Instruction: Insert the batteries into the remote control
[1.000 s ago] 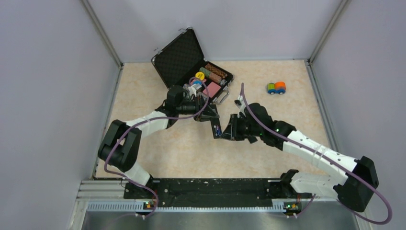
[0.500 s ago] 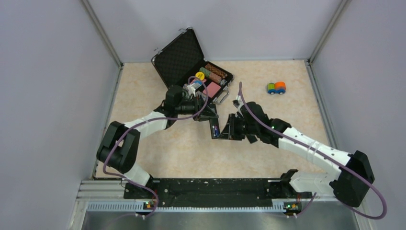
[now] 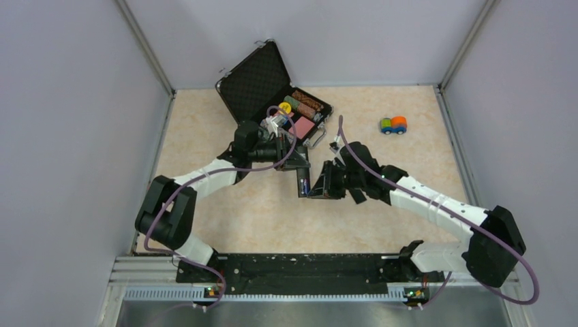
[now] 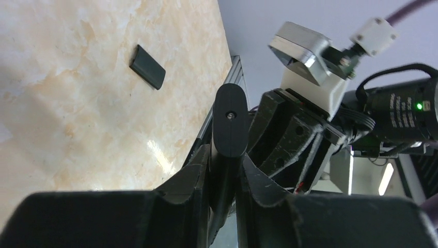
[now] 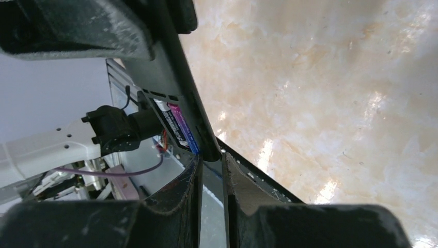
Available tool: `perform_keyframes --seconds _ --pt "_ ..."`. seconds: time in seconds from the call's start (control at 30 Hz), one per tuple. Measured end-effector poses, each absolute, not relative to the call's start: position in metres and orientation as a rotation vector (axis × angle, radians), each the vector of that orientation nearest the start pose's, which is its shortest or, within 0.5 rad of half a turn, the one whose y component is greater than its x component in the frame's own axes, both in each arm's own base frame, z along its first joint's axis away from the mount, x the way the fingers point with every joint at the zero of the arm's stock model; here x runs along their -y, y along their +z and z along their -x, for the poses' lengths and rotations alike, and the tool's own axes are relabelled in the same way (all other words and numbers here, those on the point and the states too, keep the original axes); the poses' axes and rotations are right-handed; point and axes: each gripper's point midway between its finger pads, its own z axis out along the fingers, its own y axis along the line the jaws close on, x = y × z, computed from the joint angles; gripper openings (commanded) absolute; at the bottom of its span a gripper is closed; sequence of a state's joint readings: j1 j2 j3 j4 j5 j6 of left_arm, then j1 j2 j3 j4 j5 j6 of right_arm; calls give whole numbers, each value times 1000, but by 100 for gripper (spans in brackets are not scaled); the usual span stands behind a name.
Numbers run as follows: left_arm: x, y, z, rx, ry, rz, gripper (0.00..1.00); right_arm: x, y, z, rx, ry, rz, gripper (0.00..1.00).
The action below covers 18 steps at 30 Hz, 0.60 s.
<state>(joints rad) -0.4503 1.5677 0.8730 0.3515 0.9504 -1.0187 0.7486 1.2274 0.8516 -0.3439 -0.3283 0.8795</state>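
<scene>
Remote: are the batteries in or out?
In: both batteries sit side by side in the remote's open bay; its cover lies on the table.

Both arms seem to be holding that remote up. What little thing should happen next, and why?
Probably the right gripper lets go and heads for the back cover lying on the table: both batteries already sit in the uncovered remote control, which the left gripper clamps firmly.

Can't split the batteries [image 3: 308,184] from above: too small. Can see the remote control [image 4: 230,129] below the left gripper [image 4: 224,158] fingertips. Can confirm a right gripper [image 5: 210,158] pinch on its end.
</scene>
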Motion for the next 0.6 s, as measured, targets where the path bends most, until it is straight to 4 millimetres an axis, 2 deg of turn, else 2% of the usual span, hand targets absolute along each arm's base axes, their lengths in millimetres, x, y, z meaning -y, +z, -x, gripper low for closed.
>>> perform_keyframes --seconds 0.3,0.47,0.6 --pt "307 219 -261 -2118 -1748 -316 0 -303 160 -188 -2565 1272 -54 15" --pt "306 216 -258 -2125 -1739 -336 0 -307 157 -186 -2575 1312 -74 17" --pt "305 210 -257 -2154 -1700 -336 0 -306 156 -183 -2582 1324 -79 27"
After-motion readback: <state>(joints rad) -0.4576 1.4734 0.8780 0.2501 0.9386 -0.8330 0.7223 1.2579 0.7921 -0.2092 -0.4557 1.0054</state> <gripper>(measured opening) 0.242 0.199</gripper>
